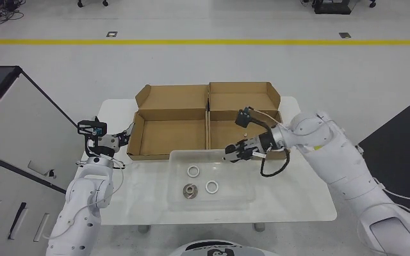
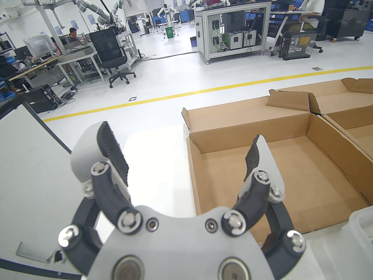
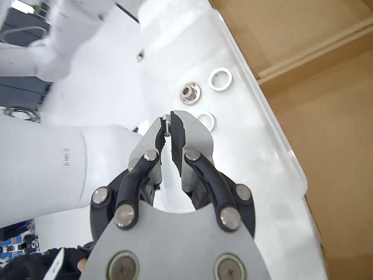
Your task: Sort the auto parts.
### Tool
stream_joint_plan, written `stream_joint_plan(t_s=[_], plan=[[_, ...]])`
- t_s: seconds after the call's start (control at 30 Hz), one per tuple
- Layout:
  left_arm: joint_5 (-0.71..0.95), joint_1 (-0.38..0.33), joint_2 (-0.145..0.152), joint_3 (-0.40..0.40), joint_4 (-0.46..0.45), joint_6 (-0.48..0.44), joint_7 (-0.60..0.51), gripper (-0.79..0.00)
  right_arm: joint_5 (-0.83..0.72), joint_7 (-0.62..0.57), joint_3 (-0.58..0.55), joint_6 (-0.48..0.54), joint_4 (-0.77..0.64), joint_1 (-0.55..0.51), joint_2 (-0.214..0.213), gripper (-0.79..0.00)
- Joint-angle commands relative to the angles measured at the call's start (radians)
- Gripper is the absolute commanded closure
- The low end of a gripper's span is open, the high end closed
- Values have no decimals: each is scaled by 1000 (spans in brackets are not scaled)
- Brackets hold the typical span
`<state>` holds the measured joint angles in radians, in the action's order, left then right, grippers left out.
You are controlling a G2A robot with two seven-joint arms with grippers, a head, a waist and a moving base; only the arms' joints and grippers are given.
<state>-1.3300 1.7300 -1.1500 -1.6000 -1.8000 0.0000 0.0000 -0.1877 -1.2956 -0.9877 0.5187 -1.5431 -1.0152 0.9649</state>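
Nearest on the white table [image 1: 291, 200], a clear plastic tray [image 1: 238, 193] is seen. Three parts are left lying in it: a metal flanged fitting [image 1: 189, 190] at the near left, a white ring [image 1: 212, 187] just beside it to the right, and a second white ring [image 1: 193, 171] a little farther back. All three are apart from one another.

Over the tray's far rim the right claw [image 3: 167, 117] is held, pressed together on a small silver screw [image 3: 166, 125]. The screw is pinched between the dark ribbed pads [image 3: 177, 135], with its head at the fingertips.

Off the tray's left side, the left claw [image 2: 179, 144] is held above the table edge with its fingers [image 2: 112, 150] spread wide and nothing between them. It is just beside the outer wall of the left cardboard box [image 1: 170, 137].

Behind the tray, that box and the right cardboard box [image 1: 221, 133] are set touching side by side, their lids folded back. A small light-coloured part can be made out in the right box, none in the left.
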Motion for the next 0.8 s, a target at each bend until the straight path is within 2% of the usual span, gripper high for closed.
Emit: stream_joint_plan(t_s=[0.0,0.37,0.7,0.77], plan=[[0,0,0,0,0,0,0,-785,-118,21,-9,26,3,-8,-1,0],[0,0,0,0,0,0,0,-785,-512,90,-9,96,-35,-19,-13,0],[0,0,0,0,0,0,0,-785,-484,81,-9,88,-31,-10,-16,0],[0,0,0,0,0,0,0,-785,-537,127,-11,99,-67,-26,-10,0]])
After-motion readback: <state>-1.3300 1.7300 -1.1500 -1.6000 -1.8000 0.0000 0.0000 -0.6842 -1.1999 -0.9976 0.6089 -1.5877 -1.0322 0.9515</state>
